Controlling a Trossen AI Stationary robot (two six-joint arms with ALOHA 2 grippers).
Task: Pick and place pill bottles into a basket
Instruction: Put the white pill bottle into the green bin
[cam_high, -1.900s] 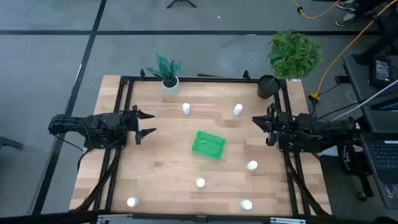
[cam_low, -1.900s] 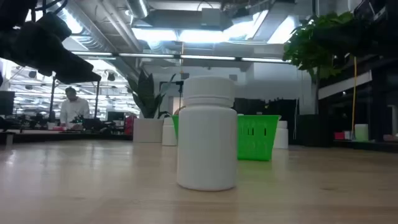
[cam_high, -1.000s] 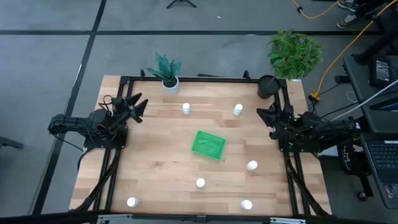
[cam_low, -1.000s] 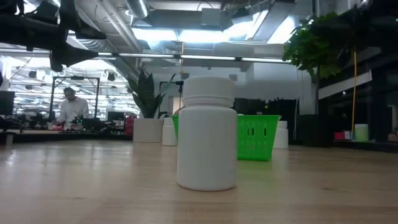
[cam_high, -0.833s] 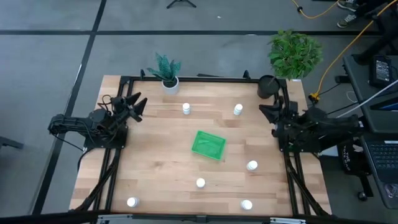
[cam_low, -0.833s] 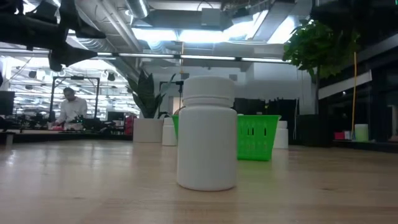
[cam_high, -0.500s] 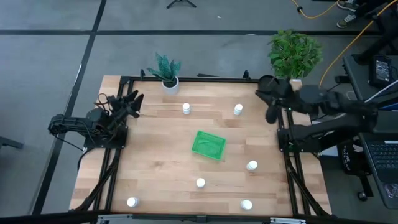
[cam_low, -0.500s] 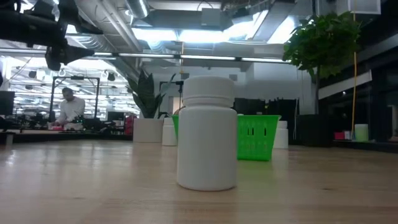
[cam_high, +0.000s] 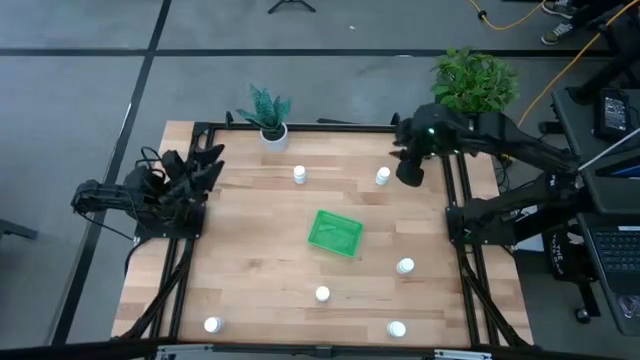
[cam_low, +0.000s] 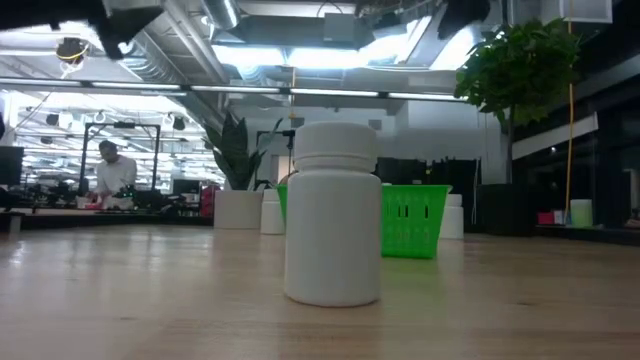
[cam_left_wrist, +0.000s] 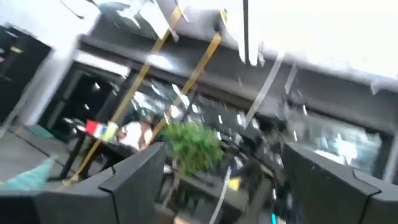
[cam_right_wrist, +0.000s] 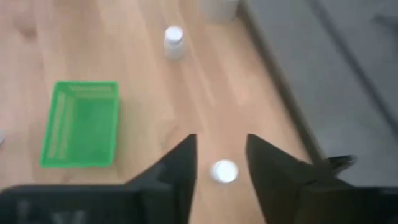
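A bottle sat under the right gripper's open, empty jaws; descend centred before closing.

Overhead, table-level, two wrist views; shared basket

Six white capped pill bottles stand upright, scattered around the empty green basket mid-table.
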